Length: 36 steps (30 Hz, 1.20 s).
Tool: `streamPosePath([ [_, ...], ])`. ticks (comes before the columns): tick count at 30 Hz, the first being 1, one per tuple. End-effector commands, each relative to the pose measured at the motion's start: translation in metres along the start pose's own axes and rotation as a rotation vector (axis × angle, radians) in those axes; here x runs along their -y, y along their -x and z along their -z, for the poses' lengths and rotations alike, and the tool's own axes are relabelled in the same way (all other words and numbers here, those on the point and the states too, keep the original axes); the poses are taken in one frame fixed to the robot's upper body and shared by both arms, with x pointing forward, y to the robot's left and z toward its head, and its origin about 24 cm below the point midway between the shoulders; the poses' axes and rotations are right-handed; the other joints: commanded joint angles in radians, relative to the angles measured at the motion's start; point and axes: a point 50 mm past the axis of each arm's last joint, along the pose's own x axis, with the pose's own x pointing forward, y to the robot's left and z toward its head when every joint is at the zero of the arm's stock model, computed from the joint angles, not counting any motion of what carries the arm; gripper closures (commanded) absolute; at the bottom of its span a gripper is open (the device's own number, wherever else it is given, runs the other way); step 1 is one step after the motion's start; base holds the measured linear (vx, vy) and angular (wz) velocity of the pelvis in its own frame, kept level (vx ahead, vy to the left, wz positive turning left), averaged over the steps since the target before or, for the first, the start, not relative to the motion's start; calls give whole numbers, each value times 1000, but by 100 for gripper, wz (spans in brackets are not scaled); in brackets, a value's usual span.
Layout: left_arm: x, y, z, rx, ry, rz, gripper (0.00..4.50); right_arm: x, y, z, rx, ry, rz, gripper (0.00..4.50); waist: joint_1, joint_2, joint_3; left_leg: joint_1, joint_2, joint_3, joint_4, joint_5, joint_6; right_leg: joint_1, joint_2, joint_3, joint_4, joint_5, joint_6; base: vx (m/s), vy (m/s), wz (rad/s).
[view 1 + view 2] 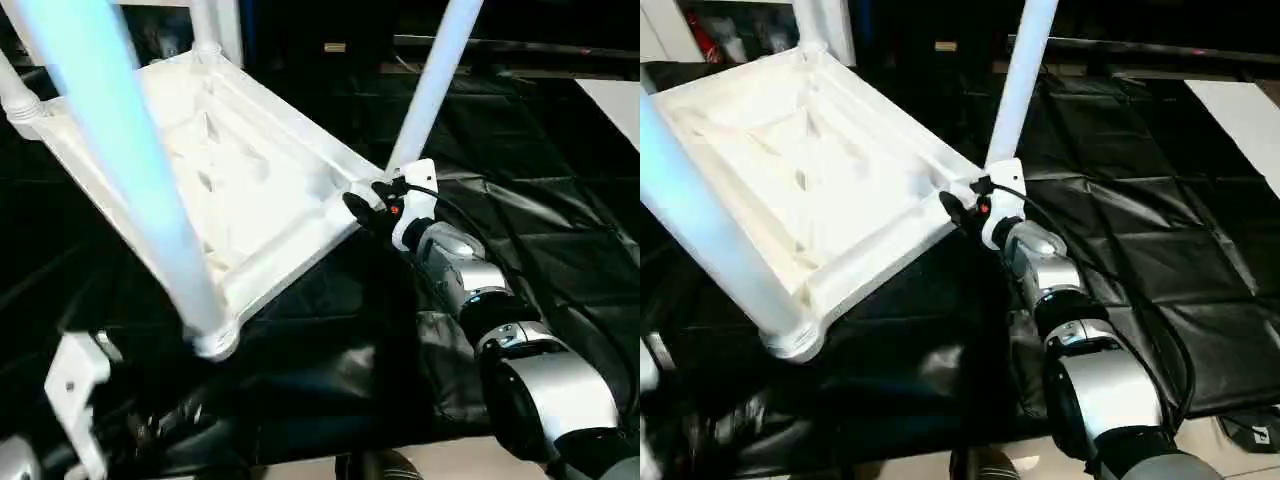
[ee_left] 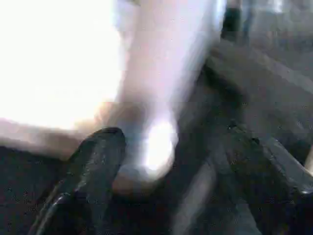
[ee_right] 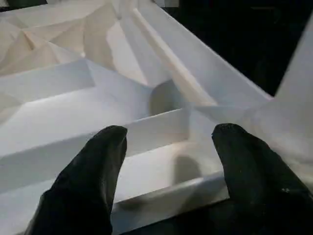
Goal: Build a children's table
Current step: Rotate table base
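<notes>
The left tool (image 2: 166,171) stands spread. A table leg (image 2: 161,98) and its corner socket lie just ahead of the black fingers (image 2: 95,161), between them but not gripped. In the head views this is the nearest leg (image 1: 130,170), seated in the near corner of the children's table (image 1: 240,190).

The right tool (image 3: 168,166) is also spread. Its two fingers (image 3: 88,181) reach over the rim of the ribbed underside side by side, the edge wall running across from one to the other. Whether the pads press on the plastic cannot be told. In the head views this tool (image 1: 962,212) sits at the table's right-hand corner, directly below another upright leg (image 1: 1020,70).

The table is inverted and tilted, underside up. Legs stand in all four visible corners, the far two beyond both tools. Black padded sheeting (image 1: 1160,240) lies underneath.

Likely faults from here:
- With the left tool not closed on anything, the tilted top may drop or swing if the right tool has no firm hold.
- A leg that is not fully seated may work loose under its own leverage.
- Side load from the right tool on the thin rim may flex it.
</notes>
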Motion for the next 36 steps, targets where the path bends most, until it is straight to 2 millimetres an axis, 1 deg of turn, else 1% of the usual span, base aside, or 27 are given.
streamPosePath([
  [1,0,-14,-3,56,-11,13,34,12,14,9,0,-4,53,131,-2,22,-72,13,24,3,-68,-124,79,60,-48,54,-42,-148,-250,0,0,0],
  [2,0,-16,-3,62,-10,16,31,13,15,10,0,-1,57,131,0,20,-72,10,23,0,-70,-123,76,64,-49,53,-44,-156,-239,0,0,0],
  [3,-2,-24,-4,83,-7,24,11,15,20,14,3,6,64,131,0,18,-79,9,21,0,-67,-119,72,67,-49,54,-40,-160,-233,0,0,0],
  [4,-5,-32,-3,93,-16,23,11,18,26,17,5,4,85,131,0,14,-80,5,16,-1,-65,-117,70,70,-48,55,-43,-175,-219,0,0,0],
  [5,-8,-39,-3,97,-17,22,11,20,32,20,8,7,102,131,2,13,-83,8,15,0,-62,-116,70,68,-47,57,-43,-176,-214,0,0,0],
  [6,-9,-42,-2,95,-18,20,11,21,34,21,9,8,108,131,1,12,-86,6,15,-1,-62,-111,70,70,-46,57,-42,-176,-209,0,0,0],
  [7,-10,-45,-2,93,-21,18,11,22,36,22,9,9,114,131,0,14,-90,8,15,-1,-59,-112,69,69,-47,56,-39,-178,-214,0,0,0],
  [8,-12,-50,-1,88,-32,17,11,23,39,24,2,10,127,131,-3,12,-92,1,12,-4,-60,-116,68,74,-45,55,-42,-194,-205,0,0,0],
  [9,-14,-56,0,86,-34,16,11,25,43,26,-15,25,152,131,-4,13,-94,2,12,-6,-59,-122,62,73,-46,55,-45,-216,-195,0,0,0],
  [10,-16,-60,0,93,-51,18,11,26,44,29,-30,20,172,131,-5,19,-98,1,11,-9,-59,-128,54,76,-47,54,-45,-240,-191,0,0,0],
  [11,-16,-65,-2,106,-52,31,11,26,44,32,-45,5,182,131,-7,16,-97,0,10,-8,-58,-131,52,75,-47,54,-49,-255,-185,0,0,0],
  [12,-15,-69,-5,126,-41,50,11,24,44,34,-61,-1,174,131,-6,22,-103,2,10,-9,-56,-135,43,75,-47,54,-47,-262,-184,0,0,0],
  [13,-15,-69,-5,126,-41,50,11,24,44,34,-61,-1,174,131,-6,20,-102,4,11,-7,-55,-140,41,71,-45,56,-48,-257,-192,0,0,0],
  [15,-5,-77,-14,178,8,151,11,14,39,42,-124,22,115,131,-3,30,-108,6,12,-6,-52,-140,36,70,-42,59,-43,-229,-211,0,0,0],
  [16,0,-79,-18,196,29,201,11,9,36,45,-143,35,91,131,-1,28,-110,11,11,-2,-50,-138,38,65,-37,60,-42,-191,-232,0,0,0],
  [17,8,-82,-22,205,59,280,11,4,31,45,-146,25,87,131,-1,30,-112,9,10,-3,-50,-138,38,68,-36,60,-38,-177,-241,0,0,0],
  [18,12,-83,-23,202,70,311,11,3,28,45,-145,17,92,131,-2,26,-113,4,10,-5,-50,-146,39,71,-38,59,-36,-185,-248,0,0,0],
  [20,22,-87,-25,203,101,393,11,-3,18,42,-145,-3,85,131,-2,26,-114,3,11,-7,-49,-148,41,74,-41,59,-36,-197,-248,0,0,0],
  [22,26,-90,-26,209,113,418,11,-5,15,41,-146,-7,81,131,0,27,-118,2,12,-6,-47,-123,41,75,-39,60,-31,-174,-251,0,0,0],
  [25,39,-106,-24,204,114,495,11,-16,4,38,-153,-15,56,131,-1,29,-120,4,12,-5,-46,-129,45,73,-39,57,-32,-179,-247,0,0,0],
  [28,44,-111,-23,196,119,528,11,-20,1,37,-151,-18,47,131,-2,25,-123,0,10,-7,-44,-123,39,80,-41,59,-29,-183,-235,0,0,0],
  [29,52,-124,-23,197,113,566,11,-29,-5,37,-146,-32,23,131,-2,27,-127,0,10,-7,-43,-119,39,82,-42,58,-29,-181,-234,0,0,0],
  [30,55,-131,-24,198,105,578,11,-33,-7,37,-146,-35,17,131,-2,28,-127,3,9,-5,-41,-118,41,77,-40,58,-31,-181,-235,0,0,0],
  [31,55,-131,-24,198,105,578,11,-33,-7,37,-146,-35,17,131,-2,27,-127,-1,8,-6,-41,-118,40,80,-40,58,-32,-184,-232,0,0,0],
  [33,54,-145,-22,196,87,551,11,-36,-9,39,-153,-28,23,131,-3,26,-132,-3,8,-8,-40,-114,36,84,-43,58,-30,-183,-229,0,0,0],
  [34,51,-154,-20,190,73,532,11,-37,-9,40,-152,-39,25,131,-3,30,-136,-1,8,-9,-39,-118,36,85,-44,58,-30,-184,-228,0,0,0],
  [36,45,-167,-17,165,41,477,11,-38,-10,40,-151,-44,32,131,-2,31,-137,3,6,-8,-38,-132,39,80,-41,57,-36,-201,-223,0,0,0],
])
